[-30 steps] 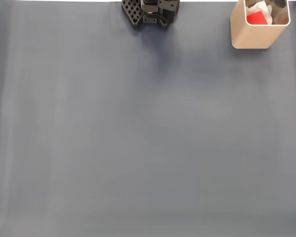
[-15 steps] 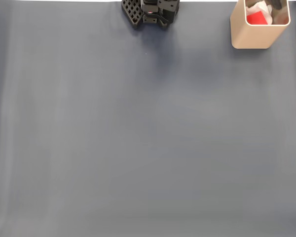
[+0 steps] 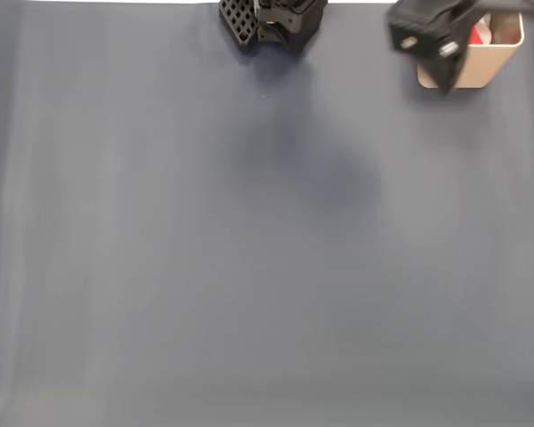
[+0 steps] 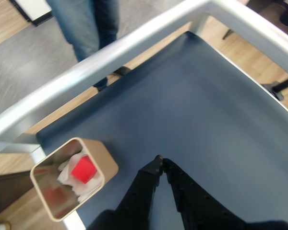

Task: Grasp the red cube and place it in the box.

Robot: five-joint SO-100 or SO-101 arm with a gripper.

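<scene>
One red cube [image 4: 83, 169] inside the box [image 4: 102, 160], left of the empty, closed jaws [image 4: 160, 161], wrist view.

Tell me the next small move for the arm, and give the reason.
Probably just pull the arm back toward its base and stop. The red cube already lies inside the box on some white material, and in the wrist view the pincer is shut, holds nothing and sits over bare mat beside the box, so nothing seems left to grasp.
</scene>
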